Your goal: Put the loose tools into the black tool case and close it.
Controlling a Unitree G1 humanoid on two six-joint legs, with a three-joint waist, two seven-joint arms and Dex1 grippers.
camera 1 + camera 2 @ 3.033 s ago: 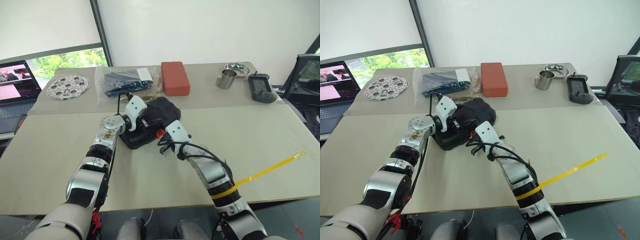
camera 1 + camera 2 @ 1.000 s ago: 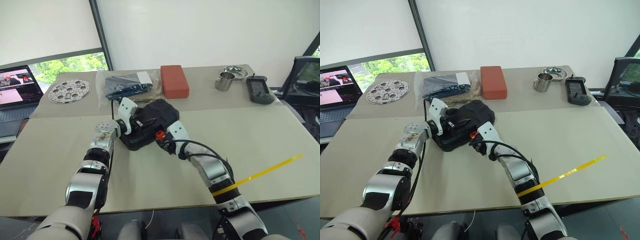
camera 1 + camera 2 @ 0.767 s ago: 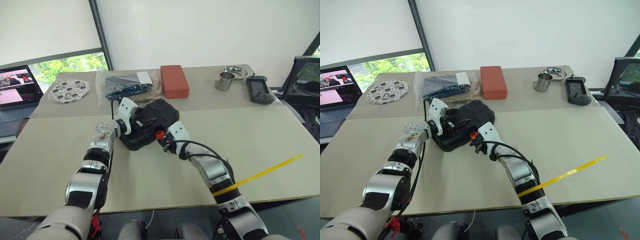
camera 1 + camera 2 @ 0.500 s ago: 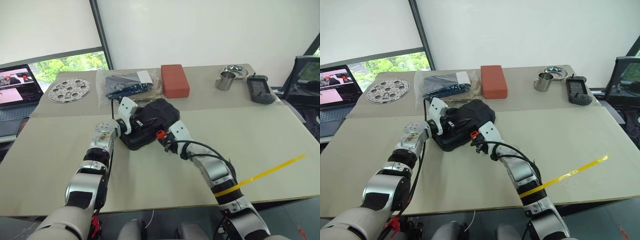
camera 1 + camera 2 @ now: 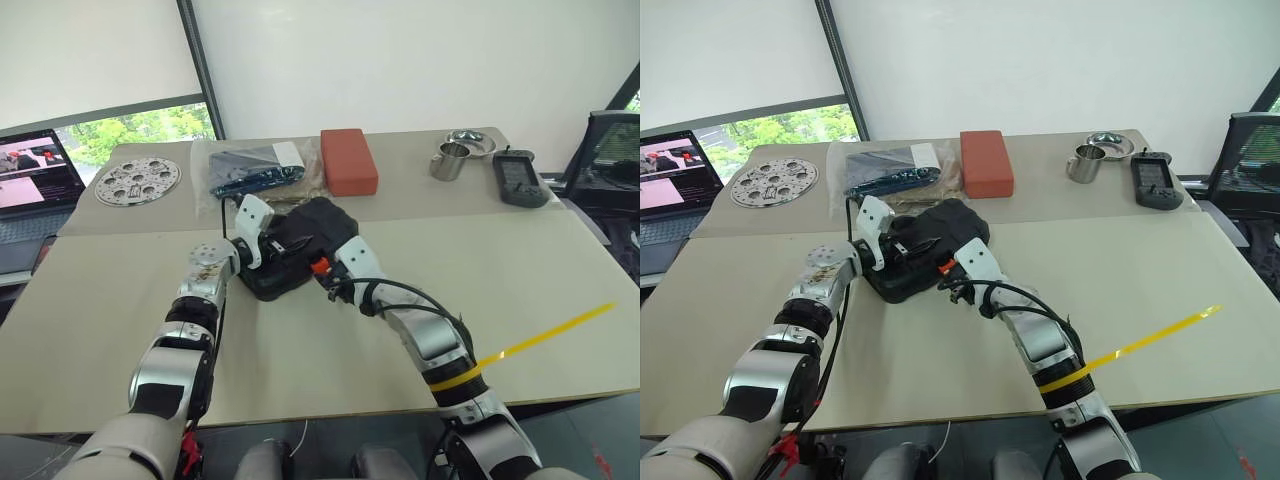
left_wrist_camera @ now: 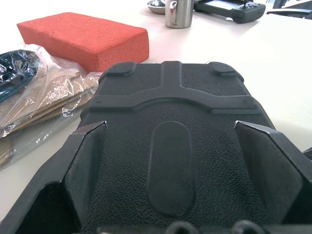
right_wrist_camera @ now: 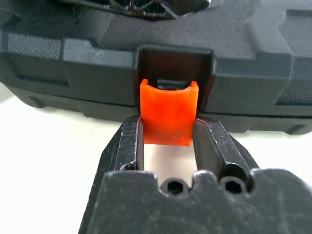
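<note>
Right wrist view: right gripper clamps orange latch of closed black tool case; left gripper spread wide over lid.

I see the black tool case lying lid-up shut on the table, its orange latch sticking out unfastened.

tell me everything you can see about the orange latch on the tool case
The orange latch is a small glossy plastic tab with a curved upper edge. It sits in a recess in the front wall of the black tool case, hanging down and not snapped shut. The right claw is shut on its two sides.
</note>
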